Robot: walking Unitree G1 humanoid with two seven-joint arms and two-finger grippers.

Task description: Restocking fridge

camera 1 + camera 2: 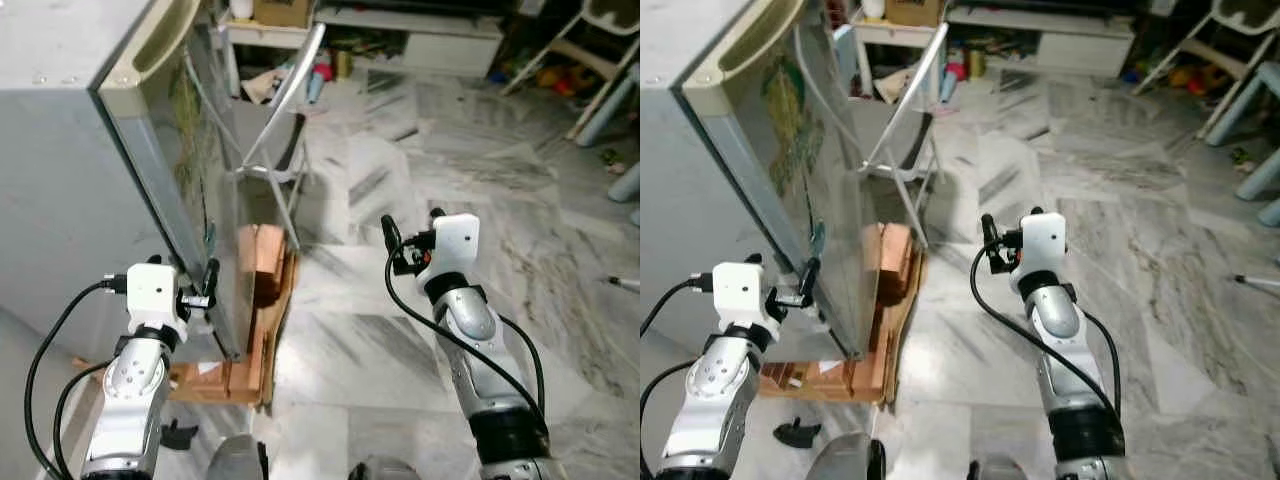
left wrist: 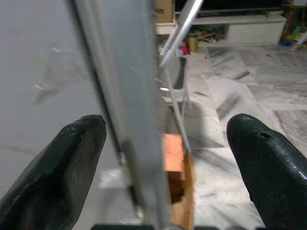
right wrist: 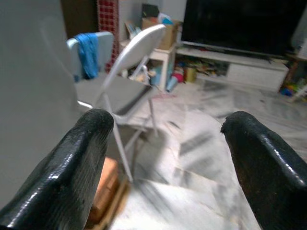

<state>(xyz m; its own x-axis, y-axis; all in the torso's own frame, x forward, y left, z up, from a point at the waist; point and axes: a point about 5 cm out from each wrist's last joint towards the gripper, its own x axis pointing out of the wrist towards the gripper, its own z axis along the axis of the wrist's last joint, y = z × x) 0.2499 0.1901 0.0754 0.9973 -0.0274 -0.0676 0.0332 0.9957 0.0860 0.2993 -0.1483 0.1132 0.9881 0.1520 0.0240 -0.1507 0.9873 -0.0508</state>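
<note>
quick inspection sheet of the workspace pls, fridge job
surface: grey-veined marble floor
job's things: fridge, its door edge between the left gripper's fingers; no stock items seen
clutter: wooden blocks at the fridge base, small black piece on the floor
grippers: left gripper open, straddling the door edge; right gripper open, empty, in free air
cables: black cables looped along both arms
surroundings: folding chair, low TV shelf
</note>
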